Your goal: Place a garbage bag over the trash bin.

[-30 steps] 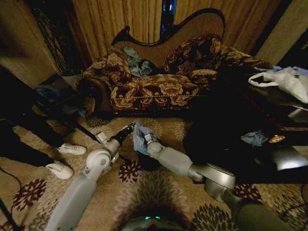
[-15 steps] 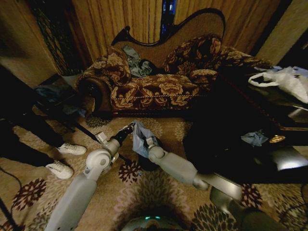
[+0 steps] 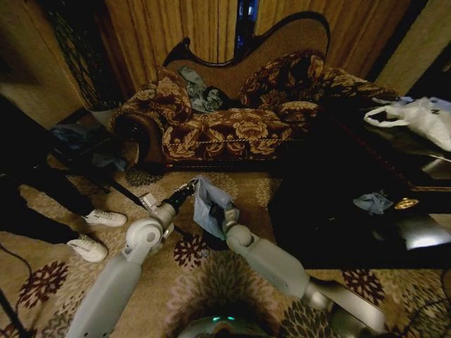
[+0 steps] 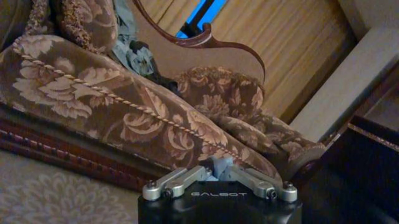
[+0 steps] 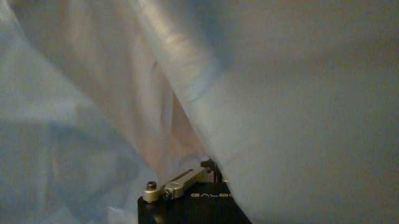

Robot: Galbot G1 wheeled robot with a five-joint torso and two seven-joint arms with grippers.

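Now both arms stretched fwd, left gripper point(image 3: 192, 186) & right gripper point(image 3: 227, 210) fingers clamped on garbage bag point(image 3: 209, 202)

left gripper point(image 3: 192, 187): jaws pinched, arm outstretched | right gripper point(image 3: 227, 213): arm outstretched

1. The garbage bag point(image 3: 209, 204) is showing pale blue-grey with a slight gloss; in the right wrist view its film point(image 5: 268, 93) is looking whitish-blue.
2. The sofa point(image 3: 232, 127) at the far side is wearing dark brown fabric with tan floral patterning and a dark wood frame.
3. The carpet point(image 3: 211, 274) is showing beige with dark maroon flowers.
4. The arms are appearing light grey.
5. The plastic bag point(image 3: 416, 116) at the right is looking white.
6. The wall panels point(image 3: 162, 28) are glowing warm brown.
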